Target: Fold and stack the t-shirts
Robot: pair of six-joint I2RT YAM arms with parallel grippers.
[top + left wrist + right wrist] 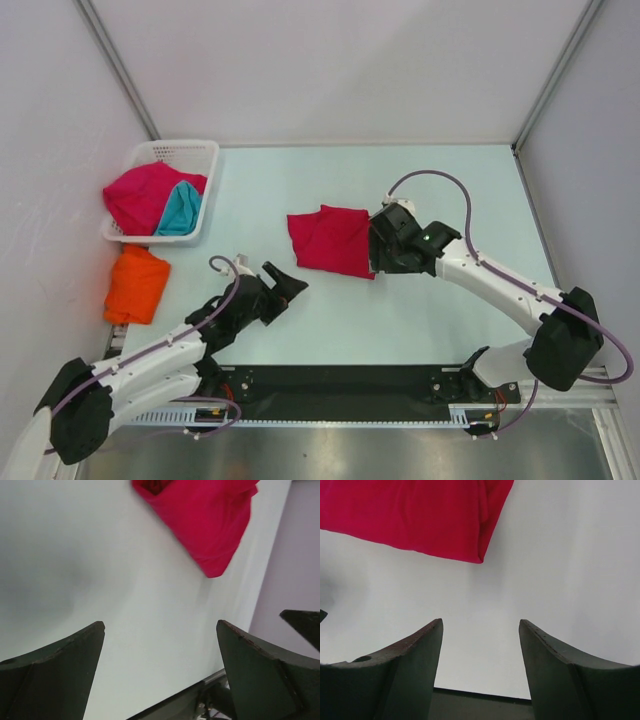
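Pale walls close the light table on three sides, with metal frame posts in the far corners.

1. Right gripper: jaws spread, nothing between them. In the wrist view the right gripper frames only bare table. The folded crimson t-shirt lies just beside its fingertips at 9 o'clock. The nearest corner of that shirt is apart from the fingers (a strip of table shows between them).

2. Left gripper: jaws at full spread, holding nothing. It sits at 7 o'clock of the folded shirt, near it but apart. Its wrist view shows the left gripper over bare table, with the shirt lying flat further out.

3. Folded shirt edges: the right edge faces the right gripper and the lower corner points to 5 o'clock. Bare table surface borders the shirt at 12 o'clock and at 6 o'clock, and again between the two grippers.

4. Left margin: a white lattice basket stands at 10 o'clock of the left gripper, near the far left corner. It holds a second crimson t-shirt, bunched and spilling over the left rim, with a teal t-shirt beside it. An orange t-shirt lies folded at 6 o'clock of the basket, at the table's left edge, well apart from both grippers.
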